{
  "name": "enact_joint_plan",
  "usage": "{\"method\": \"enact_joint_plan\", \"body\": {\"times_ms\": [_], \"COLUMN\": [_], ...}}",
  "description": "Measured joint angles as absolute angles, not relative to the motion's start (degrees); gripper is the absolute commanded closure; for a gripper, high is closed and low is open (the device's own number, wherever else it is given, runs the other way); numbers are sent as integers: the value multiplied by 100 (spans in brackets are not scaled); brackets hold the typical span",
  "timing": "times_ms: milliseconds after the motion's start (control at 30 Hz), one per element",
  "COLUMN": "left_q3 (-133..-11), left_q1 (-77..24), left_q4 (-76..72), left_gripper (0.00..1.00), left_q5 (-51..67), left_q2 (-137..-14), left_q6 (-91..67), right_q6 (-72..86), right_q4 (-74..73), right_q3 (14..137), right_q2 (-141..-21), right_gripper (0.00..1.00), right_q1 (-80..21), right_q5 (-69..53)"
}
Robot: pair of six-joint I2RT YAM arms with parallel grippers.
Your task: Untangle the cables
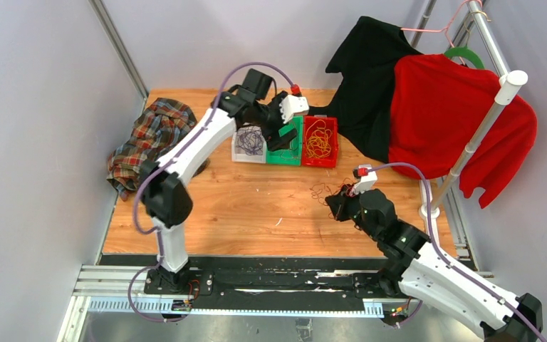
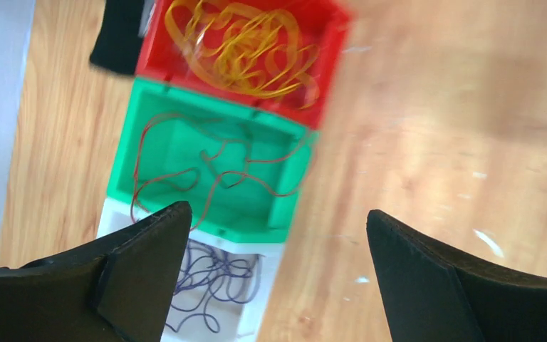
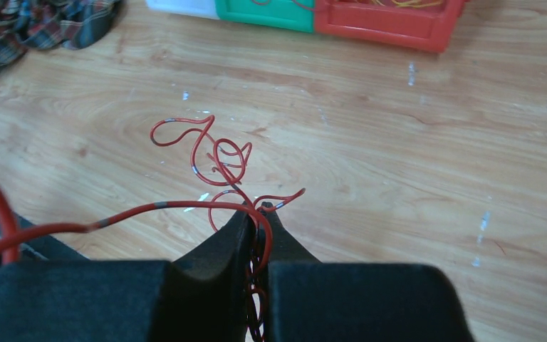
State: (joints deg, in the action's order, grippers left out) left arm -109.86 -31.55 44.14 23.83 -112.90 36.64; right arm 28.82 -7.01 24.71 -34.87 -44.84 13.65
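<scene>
Three small bins stand in a row at the back of the table. Yellow-orange cables [image 2: 238, 46] fill the red bin [image 2: 327, 71]. A dark red cable [image 2: 214, 167] lies in the green bin [image 2: 285, 185], trailing over its rim. Purple cables [image 2: 214, 274] curl in the white bin [image 2: 256, 313]. My left gripper [image 2: 278, 211] hangs open and empty above the green and white bins [image 1: 281, 132]. At the table's right, my right gripper [image 3: 256, 210] is shut on a curly red cable [image 3: 210, 153], which runs between the fingers and loops above the wood [image 1: 322, 191].
A plaid cloth [image 1: 149, 135] is heaped at the table's left edge. A black garment [image 1: 367, 71] and a red sweater [image 1: 456, 121] hang from a white rack [image 1: 502, 96] at the back right, the black one reaching down beside the red bin.
</scene>
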Motion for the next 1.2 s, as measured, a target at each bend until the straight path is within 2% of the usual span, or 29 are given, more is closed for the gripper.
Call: {"method": "enact_joint_plan", "body": {"times_ms": [133,200,333,533,667,767,800,900,967,1067,1200], "left_q3": [-10871,-10814,-10381,-9924,-9920,-9918,-9898,-9793,-9751,-9747,-9747], "left_q1": [-3277,-3350,-3544,-3863,-3887,-3881,-3883,-3887,-3887,-3883,-3881], "left_q4": [5177,5408,5734,6045,6036,5835,5734,5531,5474,5400,5360], "left_gripper": [0,3,12,27,56,91,98,99,99,99,99], "left_q5": [3509,4012,4639,4801,4713,4582,4532,4289,4058,3684,2934], "left_q2": [-10259,-9955,-9738,-10095,-10175,-10171,-10165,-10088,-10007,-9852,-9515], "left_q6": [4047,4115,4115,3822,3500,3205,3157,3011,2971,2956,3048], "right_q6": [2762,2727,2676,2639,2617,2613,2613,2615,2617,2650,2659], "right_q4": [-329,-102,292,836,1090,1201,1236,1302,1319,1323,1133], "right_q3": [2488,2504,2657,2860,2880,2899,2899,2899,2899,2860,2663], "right_q2": [-3614,-3717,-4018,-4414,-4539,-4646,-4668,-4663,-4615,-4418,-3972], "right_gripper": [100,99,99,99,99,99,99,95,82,72,69], "right_q1": [-4427,-4397,-4370,-4359,-4359,-4359,-4359,-4359,-4359,-4357,-4324], "right_q5": [836,561,62,-344,-489,-561,-587,-598,-576,-419,-69]}}
